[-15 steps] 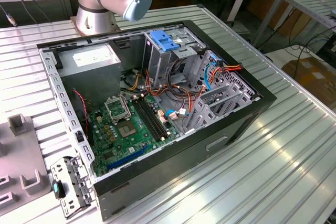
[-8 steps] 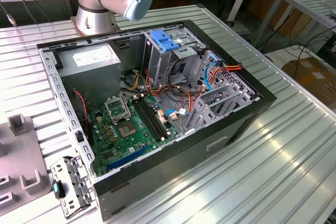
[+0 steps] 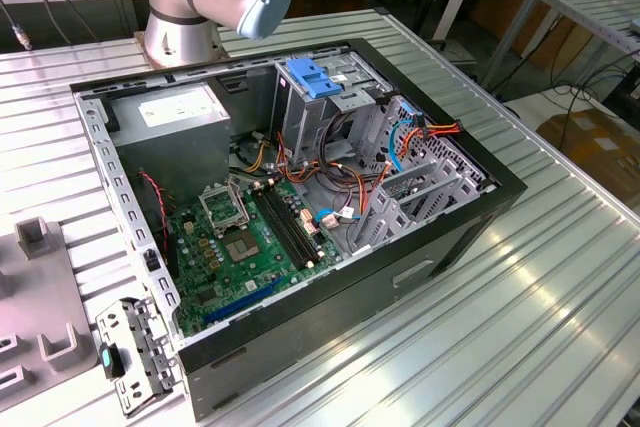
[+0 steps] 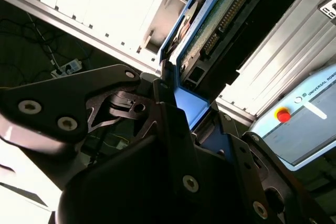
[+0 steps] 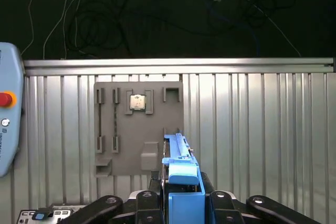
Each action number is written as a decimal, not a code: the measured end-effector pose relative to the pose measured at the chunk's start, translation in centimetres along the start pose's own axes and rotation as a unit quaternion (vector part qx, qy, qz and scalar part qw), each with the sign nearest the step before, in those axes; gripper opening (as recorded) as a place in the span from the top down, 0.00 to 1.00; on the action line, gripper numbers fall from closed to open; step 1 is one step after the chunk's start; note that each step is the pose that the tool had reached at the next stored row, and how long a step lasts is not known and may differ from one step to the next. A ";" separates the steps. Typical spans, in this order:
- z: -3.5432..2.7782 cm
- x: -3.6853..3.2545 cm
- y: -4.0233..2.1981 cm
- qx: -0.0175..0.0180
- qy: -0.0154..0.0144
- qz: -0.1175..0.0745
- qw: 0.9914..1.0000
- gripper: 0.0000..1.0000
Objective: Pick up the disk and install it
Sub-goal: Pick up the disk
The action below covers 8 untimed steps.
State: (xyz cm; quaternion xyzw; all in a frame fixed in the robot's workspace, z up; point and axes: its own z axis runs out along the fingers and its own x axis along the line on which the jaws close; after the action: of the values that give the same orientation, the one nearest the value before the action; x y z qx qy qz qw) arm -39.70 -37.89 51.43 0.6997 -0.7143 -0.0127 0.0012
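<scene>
Ribbed metal table, open computer case holding motherboard and power-supply box — jaws clamped on the disk.

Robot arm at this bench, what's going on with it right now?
The arm's gripper is shut on the disk, holding it edge-on above the ribbed metal table, near a grey fixture plate. In the second wrist view the disk's green circuit board faces the camera. The open computer case sits on the table in the exterior view, and the disk is not yet installed in it.
</scene>
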 end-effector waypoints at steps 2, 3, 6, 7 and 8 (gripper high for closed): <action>-0.01 0.06 -0.47 0.000 0.000 0.000 1.000 0.63; -0.02 0.09 -0.79 0.000 0.000 0.000 1.000 0.63; -0.04 0.14 -1.83 0.000 0.000 0.000 1.000 0.63; -0.04 0.15 -2.01 0.000 0.000 0.000 1.000 0.63; -0.05 0.15 -2.26 0.000 0.000 0.000 1.000 0.63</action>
State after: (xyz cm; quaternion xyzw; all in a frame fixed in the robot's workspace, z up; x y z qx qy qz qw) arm -37.45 -38.09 51.43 0.6997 -0.7143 -0.0130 0.0015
